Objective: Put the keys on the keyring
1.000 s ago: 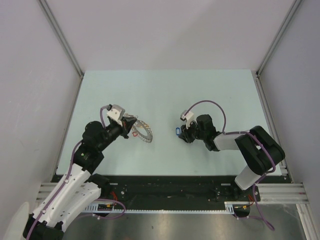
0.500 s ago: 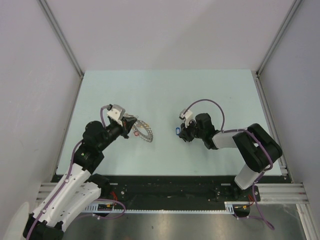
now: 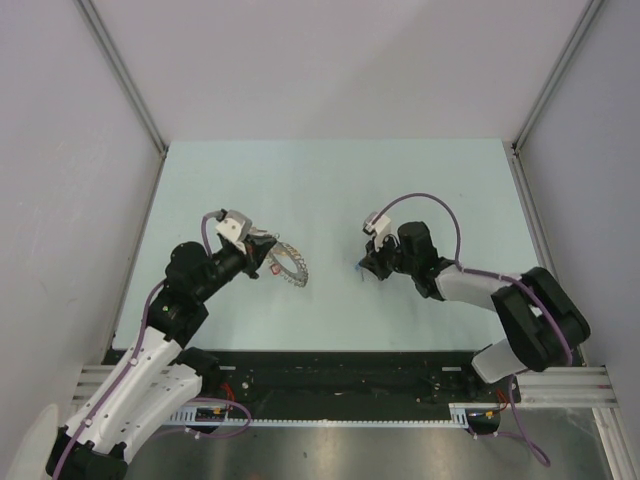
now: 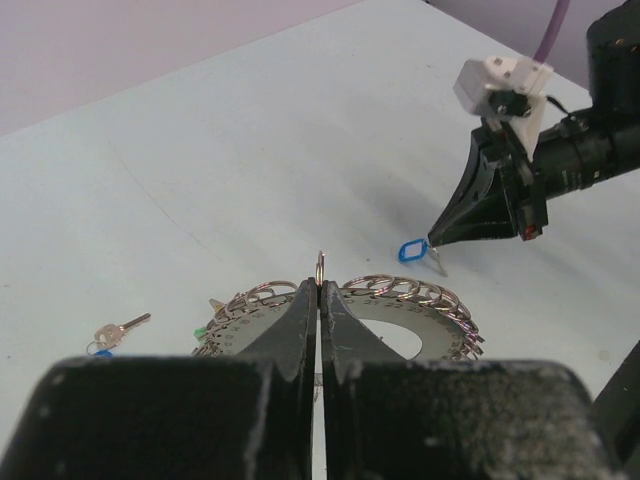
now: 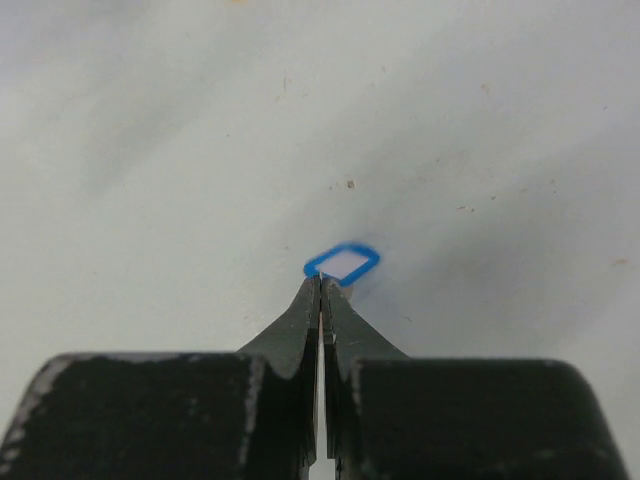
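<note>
The keyring (image 3: 288, 263) is a dark grey ring edged with wire loops and is held up over the table's left half. My left gripper (image 3: 264, 256) is shut on one upright wire loop at its near edge, which shows clearly in the left wrist view (image 4: 320, 284), with the keyring (image 4: 430, 296) spreading to both sides. My right gripper (image 3: 364, 268) is shut on a key with a blue tag (image 5: 342, 262), held just above the table right of the keyring. The blue tag (image 4: 411, 249) hangs at the right gripper's tip (image 4: 438, 240).
A loose silver key (image 4: 122, 328) with a blue tag lies left of the keyring. A green tag (image 4: 200, 332) shows at the keyring's left edge. Grey walls and metal rails enclose the pale green table (image 3: 330, 190).
The right arm's elbow has swung out to the right and its wrist has turned, so the blue tag is now mostly hidden in the top view. The left arm has stayed still.
</note>
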Controlling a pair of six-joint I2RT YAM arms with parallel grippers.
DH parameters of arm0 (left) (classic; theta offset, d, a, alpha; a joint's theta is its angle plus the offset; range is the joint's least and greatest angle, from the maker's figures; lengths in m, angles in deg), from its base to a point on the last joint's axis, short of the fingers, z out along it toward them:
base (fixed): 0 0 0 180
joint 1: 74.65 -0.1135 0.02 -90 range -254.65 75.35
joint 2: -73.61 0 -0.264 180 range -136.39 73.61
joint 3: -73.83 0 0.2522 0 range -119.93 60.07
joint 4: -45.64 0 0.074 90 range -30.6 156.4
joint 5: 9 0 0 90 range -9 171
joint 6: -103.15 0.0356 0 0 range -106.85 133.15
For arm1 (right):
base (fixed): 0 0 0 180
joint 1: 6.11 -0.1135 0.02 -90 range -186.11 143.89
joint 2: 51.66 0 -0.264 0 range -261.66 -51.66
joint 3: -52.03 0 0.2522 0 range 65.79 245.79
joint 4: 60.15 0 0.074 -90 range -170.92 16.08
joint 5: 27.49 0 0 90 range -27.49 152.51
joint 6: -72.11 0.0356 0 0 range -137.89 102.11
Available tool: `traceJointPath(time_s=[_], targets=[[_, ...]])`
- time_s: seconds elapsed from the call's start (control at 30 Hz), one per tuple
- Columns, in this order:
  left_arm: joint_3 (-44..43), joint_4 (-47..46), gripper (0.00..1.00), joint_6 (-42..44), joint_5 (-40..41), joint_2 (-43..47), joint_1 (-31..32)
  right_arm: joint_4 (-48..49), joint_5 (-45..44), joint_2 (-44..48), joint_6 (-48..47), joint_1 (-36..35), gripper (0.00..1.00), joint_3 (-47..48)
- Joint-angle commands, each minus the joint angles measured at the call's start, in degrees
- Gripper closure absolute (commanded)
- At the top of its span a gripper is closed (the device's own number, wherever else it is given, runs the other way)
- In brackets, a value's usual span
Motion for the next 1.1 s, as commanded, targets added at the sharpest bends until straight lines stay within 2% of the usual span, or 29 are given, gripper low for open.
traceJointPath(time_s=[0.0, 0.23, 0.5, 0.73, 1.07], targets=[[-0.34, -4.87, 0.99, 0.02, -4.37, 0.72, 0.30, -4.43, 1.07, 8.61, -2.33, -0.13, 1.00, 1.95], [-0.43, -6.46, 1.00, 0.99, -12.36, -0.07, 0.30, -13.83, 2.74, 18.98, -4.01, -3.11, 1.00, 4.85], [-2.10, -8.04, 1.00, 1.34, -26.05, -4.46, 0.30, -24.63, 2.65, 26.63, -7.17, -9.70, 1.00, 11.17], [-3.86, -7.43, 1.00, 3.71, -36.80, -8.25, 0.38, -27.73, 2.57, 28.66, -9.37, -15.15, 1.00, 14.61], [-3.51, -3.38, 1.00, 10.31, -39.71, -6.49, 0.56, -24.48, 4.06, 28.39, -11.30, -18.85, 1.00, 15.93]])
